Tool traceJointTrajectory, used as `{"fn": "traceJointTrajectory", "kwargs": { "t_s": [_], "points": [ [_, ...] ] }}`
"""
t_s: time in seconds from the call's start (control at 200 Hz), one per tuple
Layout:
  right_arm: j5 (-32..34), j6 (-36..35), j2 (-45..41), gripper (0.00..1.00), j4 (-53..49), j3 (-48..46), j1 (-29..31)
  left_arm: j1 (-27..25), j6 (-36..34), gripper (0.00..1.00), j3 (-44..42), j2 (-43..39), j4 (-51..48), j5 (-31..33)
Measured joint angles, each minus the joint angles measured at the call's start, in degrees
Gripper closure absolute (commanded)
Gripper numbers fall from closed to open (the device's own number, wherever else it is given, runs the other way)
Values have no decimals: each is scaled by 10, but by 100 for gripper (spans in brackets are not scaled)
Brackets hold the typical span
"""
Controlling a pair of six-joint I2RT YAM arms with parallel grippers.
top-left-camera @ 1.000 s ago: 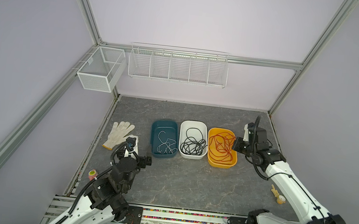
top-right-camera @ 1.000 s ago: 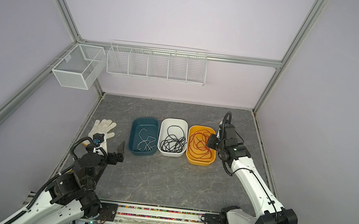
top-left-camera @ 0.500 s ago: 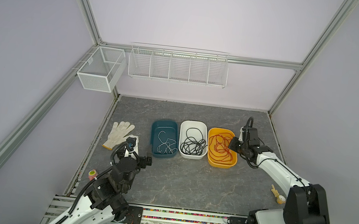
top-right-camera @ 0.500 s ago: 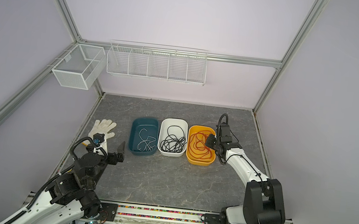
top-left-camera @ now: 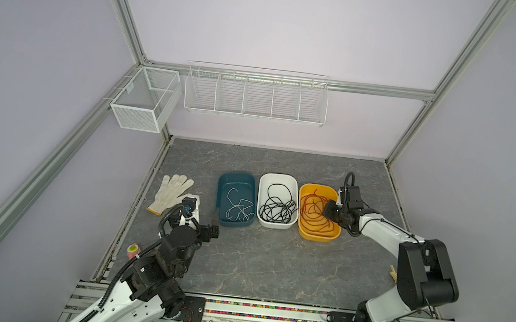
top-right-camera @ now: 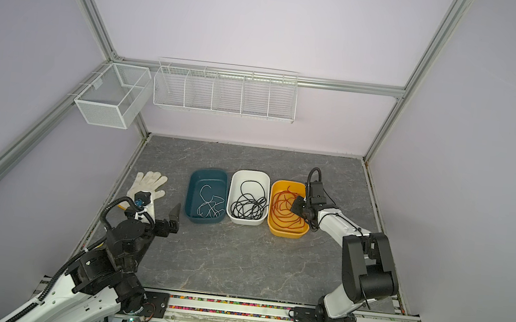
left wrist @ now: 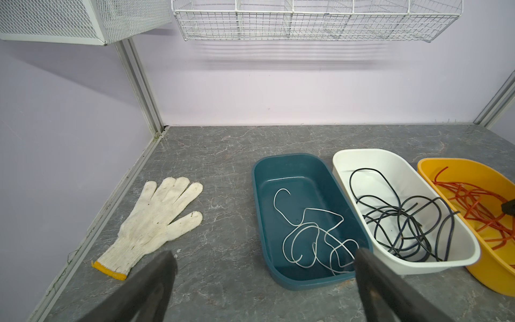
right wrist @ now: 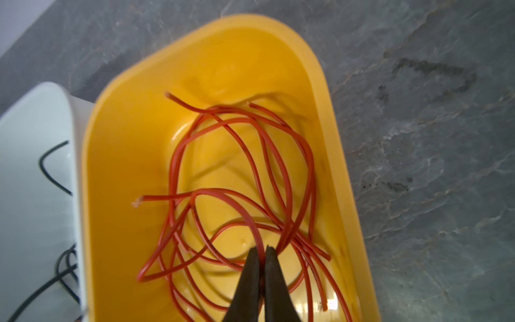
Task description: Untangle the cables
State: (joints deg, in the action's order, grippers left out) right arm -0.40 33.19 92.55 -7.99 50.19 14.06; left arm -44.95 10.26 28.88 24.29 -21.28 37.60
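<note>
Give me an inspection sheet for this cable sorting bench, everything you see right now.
Surface: grey stone-look tabletop.
Job's things: red cables in yellow bin, black cables in white bin, white cable in teal bin.
Clutter: white glove left of the bins.
Grippers: left gripper open, holding nothing; right gripper shut on red cables.
Cables: ribbed hose loops at left wrist.
Surroundings: wire rack, mesh basket on walls.

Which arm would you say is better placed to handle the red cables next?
Right, I think. The right gripper is over the yellow bin, shut on a red cable. The left gripper hangs open near the teal bin, two bins from the yellow one.
</note>
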Motion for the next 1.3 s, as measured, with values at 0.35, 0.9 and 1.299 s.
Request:
{"fn": "traceJointTrajectory", "kwargs": {
  "t_s": [0.35, 0.9, 1.299],
  "points": [
    [-10, 10, -20, 91, -17, -11, 2, 0, 0, 1, -2, 2, 1, -2],
    [-17, -10, -176, 31, -120, 35, 11, 0, 0, 1, -2, 3, 0, -4],
    [-23, -80, -311, 12, -214, 116, 18, 0, 6, 1, -2, 9, -5, -4]
  ]
}}
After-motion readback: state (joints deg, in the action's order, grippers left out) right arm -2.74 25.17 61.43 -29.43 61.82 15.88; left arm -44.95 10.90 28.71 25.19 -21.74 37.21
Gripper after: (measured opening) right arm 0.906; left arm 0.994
